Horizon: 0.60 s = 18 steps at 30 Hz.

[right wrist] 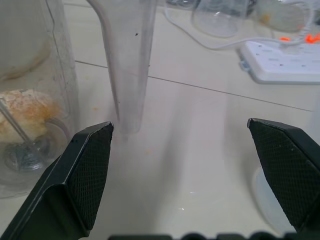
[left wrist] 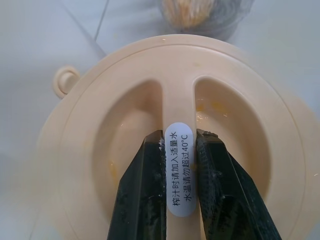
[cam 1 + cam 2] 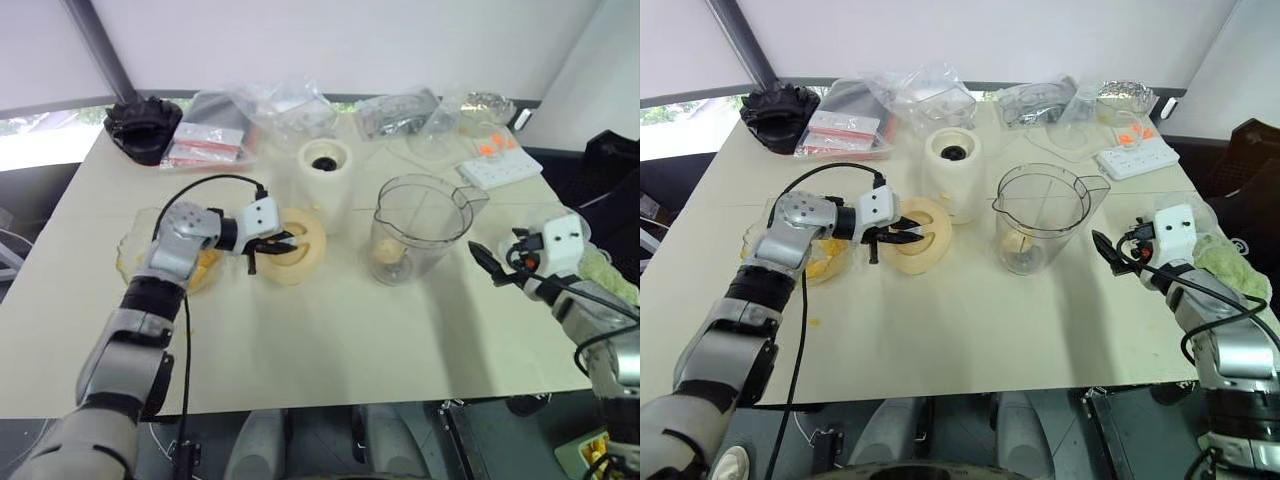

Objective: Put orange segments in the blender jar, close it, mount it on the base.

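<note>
Left gripper (image 2: 179,175) clamps its two black fingers on the raised central rib of the flat cream-yellow lid (image 3: 292,247), which sits tilted between the shallow glass dish (image 3: 135,250) and the base (image 3: 326,178), its rim tab turned away from the claw and the rib running along the line of the fingers. Just to the right stands the blender jar (image 3: 418,226), upright on the table (image 3: 320,340) with its wide mouth open to the ceiling, spout toward the base and handle toward the right gripper (image 3: 492,262), whose jaws stand wide apart near that handle, holding nothing. Orange segments (image 1: 27,112) already lie over the blades at the jar's bottom, so loading looks largely done; capping the jar and seating it on the base, socket still bare, appear to remain.
</note>
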Tool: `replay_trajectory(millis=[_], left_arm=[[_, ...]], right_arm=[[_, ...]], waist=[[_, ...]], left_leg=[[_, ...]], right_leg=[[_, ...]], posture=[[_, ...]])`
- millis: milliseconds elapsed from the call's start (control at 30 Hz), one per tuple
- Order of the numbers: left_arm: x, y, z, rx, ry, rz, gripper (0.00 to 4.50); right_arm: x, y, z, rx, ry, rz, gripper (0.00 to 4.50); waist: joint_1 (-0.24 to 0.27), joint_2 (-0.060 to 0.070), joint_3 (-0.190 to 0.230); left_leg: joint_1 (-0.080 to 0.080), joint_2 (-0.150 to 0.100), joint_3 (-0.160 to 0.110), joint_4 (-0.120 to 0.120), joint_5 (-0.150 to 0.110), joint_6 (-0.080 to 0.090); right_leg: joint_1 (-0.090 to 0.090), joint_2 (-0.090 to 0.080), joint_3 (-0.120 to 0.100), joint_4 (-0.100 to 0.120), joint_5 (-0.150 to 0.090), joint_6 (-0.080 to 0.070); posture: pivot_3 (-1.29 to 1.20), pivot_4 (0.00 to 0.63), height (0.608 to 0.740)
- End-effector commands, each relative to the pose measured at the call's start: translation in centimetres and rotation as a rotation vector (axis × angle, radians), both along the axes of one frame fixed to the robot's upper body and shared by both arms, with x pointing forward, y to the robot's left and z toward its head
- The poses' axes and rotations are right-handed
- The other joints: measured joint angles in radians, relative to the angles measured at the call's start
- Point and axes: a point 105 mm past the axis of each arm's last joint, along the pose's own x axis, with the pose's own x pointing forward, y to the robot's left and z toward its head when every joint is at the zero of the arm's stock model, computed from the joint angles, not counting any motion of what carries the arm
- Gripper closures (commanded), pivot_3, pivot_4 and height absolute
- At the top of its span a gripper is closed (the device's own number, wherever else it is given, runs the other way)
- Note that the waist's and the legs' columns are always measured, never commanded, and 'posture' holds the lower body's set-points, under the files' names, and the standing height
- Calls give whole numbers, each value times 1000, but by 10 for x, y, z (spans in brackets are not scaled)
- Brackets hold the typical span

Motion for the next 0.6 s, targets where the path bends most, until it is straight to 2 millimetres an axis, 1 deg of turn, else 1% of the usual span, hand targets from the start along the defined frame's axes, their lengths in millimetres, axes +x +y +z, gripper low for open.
replay_trajectory(millis=[33, 133, 333, 600], left_arm=[[-2, -1, 24, -51, -59, 21, 4248], [-4, 0, 26, -49, -62, 34, 4248], [-3, 3, 31, -49, -77, 51, 4248], [-3, 4, 35, -50, -92, 64, 4248]], right_arm=[[8, 7, 10, 25, -45, 59, 0], [15, 12, 11, 44, -52, 94, 0], [26, 14, 11, 85, -77, 136, 0], [43, 16, 4, 127, -85, 162, 0]], waist=[[0, 0, 0], [-4, 0, 0], [-10, 0, 0], [-25, 0, 0]], left_leg=[[1, 0, 0, 0, 0, 0], [1, 0, 0, 0, 0, 0], [1, 0, 0, 0, 0, 0], [1, 0, 0, 0, 0, 0]], right_leg=[[0, 0, 0, 1, 0, 0], [0, 1, 0, 3, 0, 0], [-1, 1, 0, 4, 0, 0], [-1, 1, 0, 4, 0, 1]], posture=[[0, 150, 740], [0, 150, 740], [0, 150, 740], [0, 150, 740]])
